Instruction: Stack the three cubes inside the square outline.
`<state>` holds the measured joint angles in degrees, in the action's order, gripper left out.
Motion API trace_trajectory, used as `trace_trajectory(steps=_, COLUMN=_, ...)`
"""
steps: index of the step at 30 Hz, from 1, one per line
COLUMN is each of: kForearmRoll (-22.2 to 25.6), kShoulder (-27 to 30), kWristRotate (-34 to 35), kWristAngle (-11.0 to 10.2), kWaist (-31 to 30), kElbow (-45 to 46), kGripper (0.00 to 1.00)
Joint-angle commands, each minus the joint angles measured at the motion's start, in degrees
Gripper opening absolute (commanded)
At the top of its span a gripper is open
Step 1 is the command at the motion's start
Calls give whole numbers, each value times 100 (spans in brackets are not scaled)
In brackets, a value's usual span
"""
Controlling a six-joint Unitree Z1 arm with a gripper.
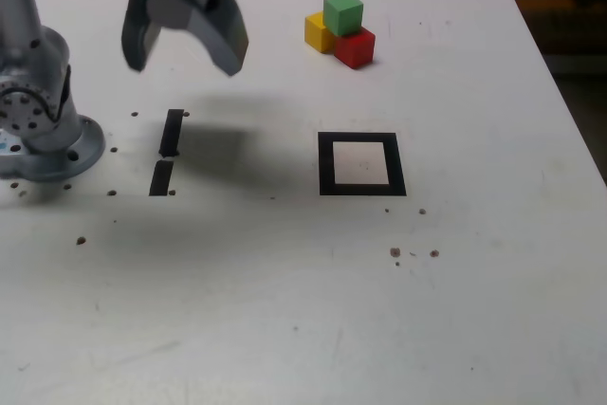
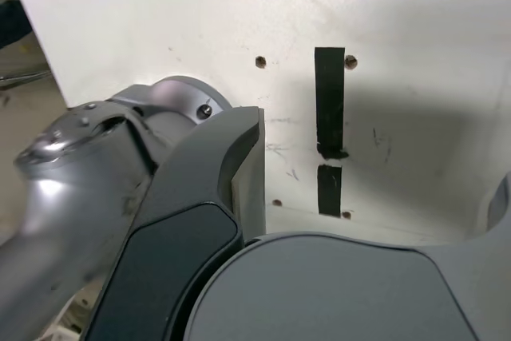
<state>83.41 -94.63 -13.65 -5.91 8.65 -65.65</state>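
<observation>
Cubes clustered at upper centre, tool spread and empty at upper left

Cubes sit in a tight cluster at the upper centre of the exterior view: the green cube (image 1: 342,13) rests on top, over the yellow cube (image 1: 318,32) on the exterior view's left and the red cube (image 1: 356,47) on its right, all touching. Below them, at the frame's centre right, lies the square outline (image 1: 326,164), its white centre bare. The tool (image 1: 185,45) hangs in the upper left of the exterior view, above the surface (image 1: 285,310), jaws spread wide and pinching nothing. It is well apart from the cluster. The wrist view shows only the two short tape strips (image 2: 330,137) and the arm's base (image 2: 172,97), no cube.

No cube looks placed yet, so the step in hand is judged to be the reach for a first cube. The green one is the sensible pick, being on top and free on its sides. Coming down from above and squaring the jaws to its faces should avoid nudging the two beneath. Risk: a skewed approach could topple the cluster.
</observation>
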Motion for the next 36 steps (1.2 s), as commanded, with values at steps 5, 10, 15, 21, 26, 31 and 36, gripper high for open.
trace_trajectory(steps=5, kForearmRoll=939, kShoulder=-487, kWristRotate=80, kWristAngle=106, kWaist=564, kElbow=-3372, kGripper=100)
trace_trajectory(steps=10, kForearmRoll=1033, kShoulder=-1169, kWristRotate=655, kWristAngle=261, kWaist=913, kElbow=-4836, kGripper=100)
trace_trajectory(steps=15, kForearmRoll=1033, kShoulder=-1661, kWristRotate=1129, kWristAngle=336, kWaist=1087, kElbow=-5366, kGripper=99)
trace_trajectory(steps=21, kForearmRoll=1030, kShoulder=-1720, kWristRotate=1559, kWristAngle=40, kWaist=1164, kElbow=-5328, kGripper=98)
trace_trajectory(steps=26, kForearmRoll=1023, kShoulder=-1840, kWristRotate=1661, kWristAngle=17, kWaist=1313, kElbow=-5202, kGripper=98)
trace_trajectory(steps=31, kForearmRoll=1002, kShoulder=-2042, kWristRotate=1692, kWristAngle=23, kWaist=1502, kElbow=-5015, kGripper=97)
trace_trajectory(steps=36, kForearmRoll=953, kShoulder=-2216, kWristRotate=1699, kWristAngle=26, kWaist=1684, kElbow=-4798, kGripper=97)
